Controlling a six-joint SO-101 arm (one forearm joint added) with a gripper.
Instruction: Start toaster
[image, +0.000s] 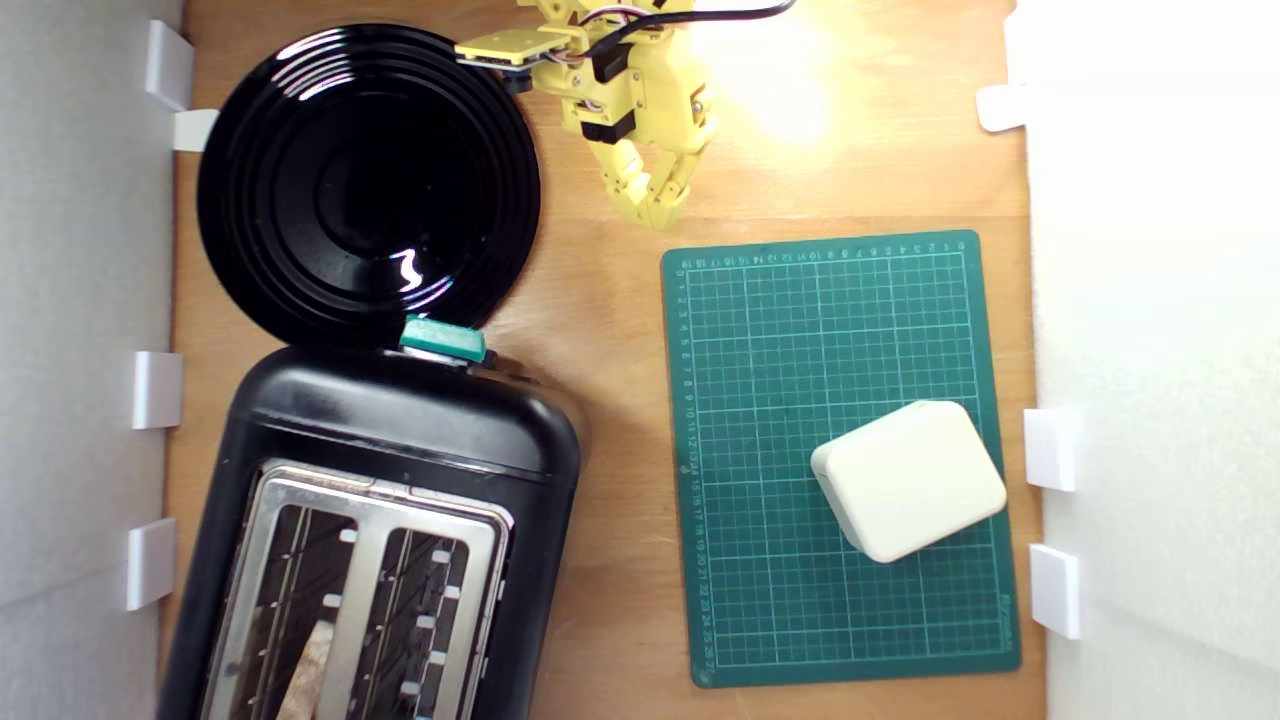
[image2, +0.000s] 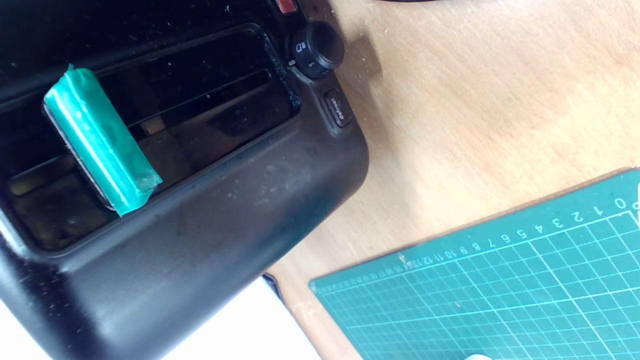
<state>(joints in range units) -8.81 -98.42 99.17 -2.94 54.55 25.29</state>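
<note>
Gripper (image: 660, 205) at 12 o'clock, jaws clenched, empty, well apart from toaster (image: 400, 430). Risk: tip slides off small lever (image: 443, 339), or push shoves toaster across counter (image: 610, 330).

The yellow arm (image: 640, 90) reaches in from the exterior view's top — gripper (image: 660, 212) pointing down-frame, fingertips nearly together, holding nothing

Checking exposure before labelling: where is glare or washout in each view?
Exterior view: a blown-out hotspot on the wooden table beside the gripper, the right border washed white, and glints on the black plate. Wrist view: the toaster is dark and the teal lever sharp.
</note>
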